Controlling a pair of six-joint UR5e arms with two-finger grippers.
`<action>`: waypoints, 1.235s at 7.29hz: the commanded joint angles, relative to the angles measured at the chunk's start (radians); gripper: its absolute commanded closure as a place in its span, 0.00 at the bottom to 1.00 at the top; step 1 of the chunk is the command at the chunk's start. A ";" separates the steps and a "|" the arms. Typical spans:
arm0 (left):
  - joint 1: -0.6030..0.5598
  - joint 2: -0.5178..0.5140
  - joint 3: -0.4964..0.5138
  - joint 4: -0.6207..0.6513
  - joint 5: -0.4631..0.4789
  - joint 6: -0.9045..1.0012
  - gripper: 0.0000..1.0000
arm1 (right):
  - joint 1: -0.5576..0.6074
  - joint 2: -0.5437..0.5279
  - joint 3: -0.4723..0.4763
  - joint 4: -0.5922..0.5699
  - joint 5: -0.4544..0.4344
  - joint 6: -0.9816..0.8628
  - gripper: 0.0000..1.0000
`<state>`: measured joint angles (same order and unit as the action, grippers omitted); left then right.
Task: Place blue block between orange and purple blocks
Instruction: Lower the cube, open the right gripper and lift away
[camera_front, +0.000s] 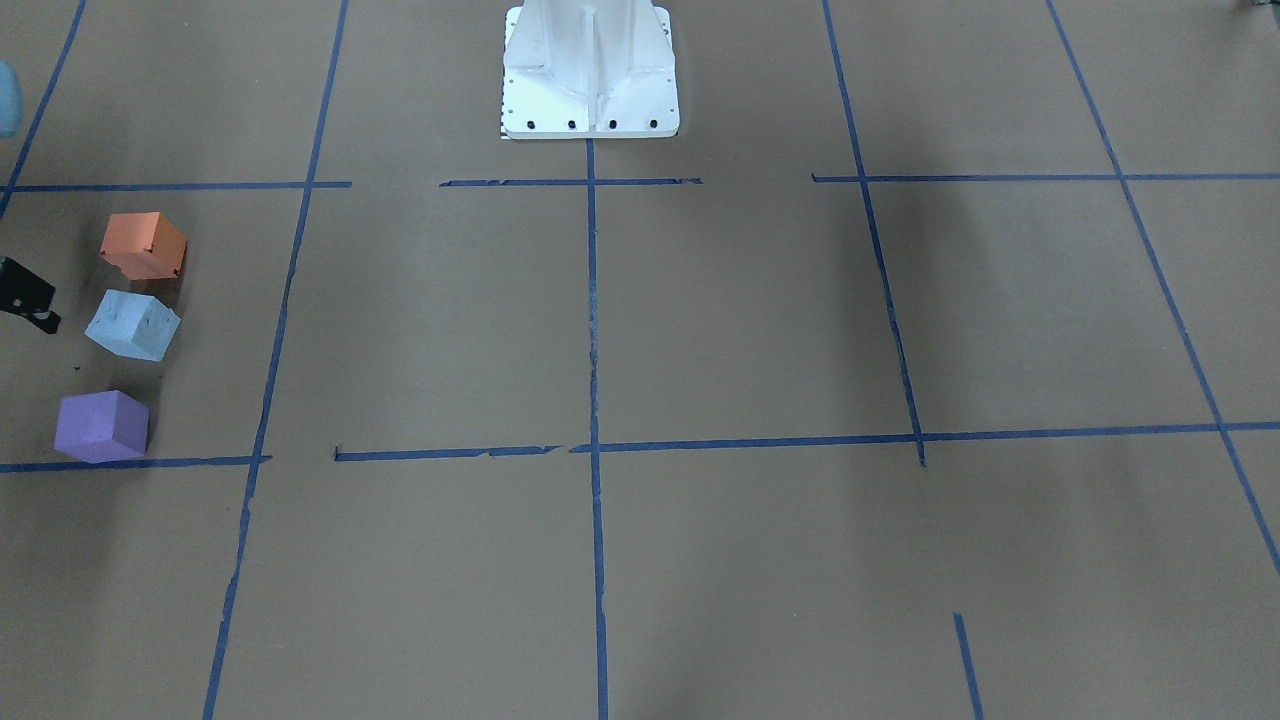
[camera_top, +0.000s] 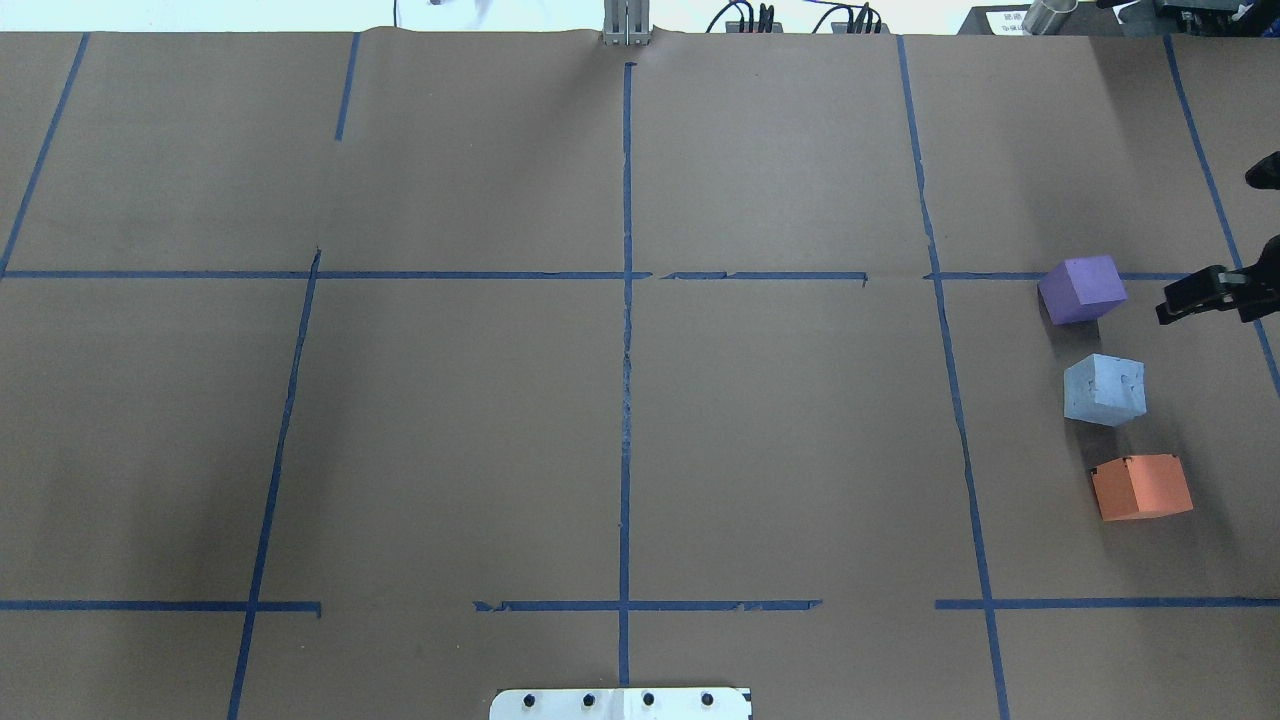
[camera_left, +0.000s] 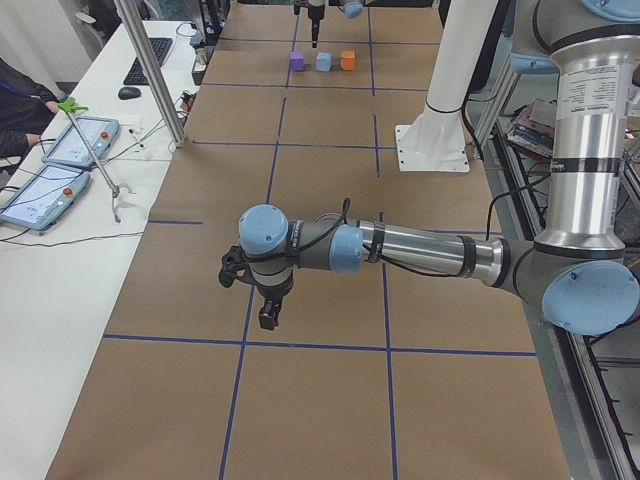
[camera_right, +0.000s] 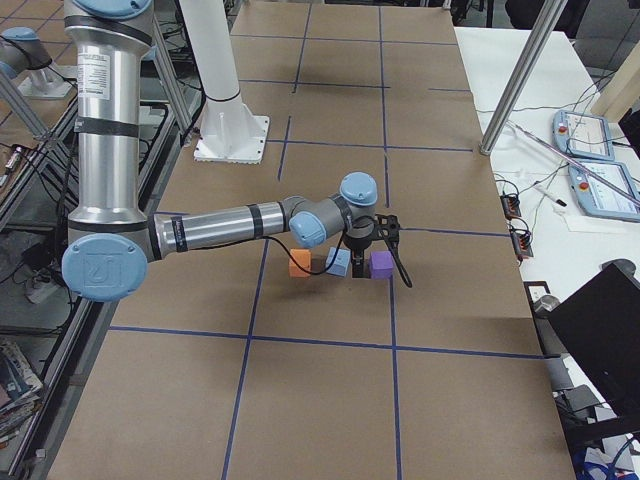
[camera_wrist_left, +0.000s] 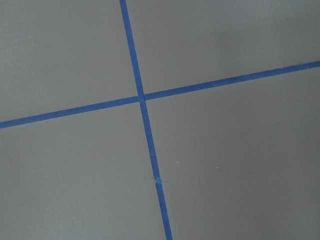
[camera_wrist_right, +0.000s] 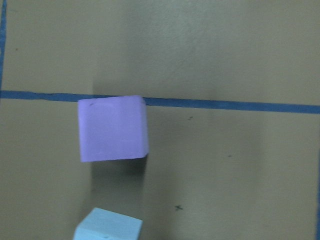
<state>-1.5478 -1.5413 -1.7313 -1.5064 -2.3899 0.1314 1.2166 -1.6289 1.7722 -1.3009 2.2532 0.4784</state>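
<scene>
**Entry: blue block lies in the row between orange and purple, at the table's right end**

Three foam blocks are seen in one line on the brown paper-covered table (camera_top: 780, 420), on the robot's right side. The orange block (camera_top: 1141, 486) is nearest the robot, the purple block (camera_top: 1082, 288) is farthest, and the blue block (camera_top: 1104, 389) is set between them. A gap of bare paper is seen on each side of the blue block, so neither neighbour is touched. The blue block is turned slightly out of square with the other two, and small pits are noted on its faces. The far edge of the purple block is placed right at a blue tape line (camera_wrist_right: 230, 105).

The right gripper (camera_top: 1180, 303) is found just right of the purple block, at the table's right edge, apart from all three blocks. Only a dark part of it is caught in the overhead and front-facing views, and whether its fingers are apart or together cannot be told. In the right wrist view the purple block and a corner of the blue block are shown from above.

The left gripper (camera_left: 268, 318) is held over the table's left part, well apart from the blocks. It is seen in a side view only, so its state cannot be told. In the left wrist view only crossed tape lines are recorded.

The white robot base (camera_front: 590, 70) stands at the table's middle.
</scene>
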 joint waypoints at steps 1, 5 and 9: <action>0.000 0.001 -0.001 0.000 0.000 0.001 0.00 | 0.218 0.018 0.003 -0.243 0.025 -0.403 0.00; 0.000 0.004 0.019 0.002 0.005 0.001 0.00 | 0.290 0.031 0.026 -0.423 0.020 -0.578 0.00; 0.002 0.044 0.016 0.005 0.014 0.004 0.00 | 0.290 0.029 0.024 -0.422 0.035 -0.581 0.00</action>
<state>-1.5475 -1.5095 -1.7121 -1.5022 -2.3782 0.1334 1.5063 -1.5988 1.7964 -1.7227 2.2827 -0.1015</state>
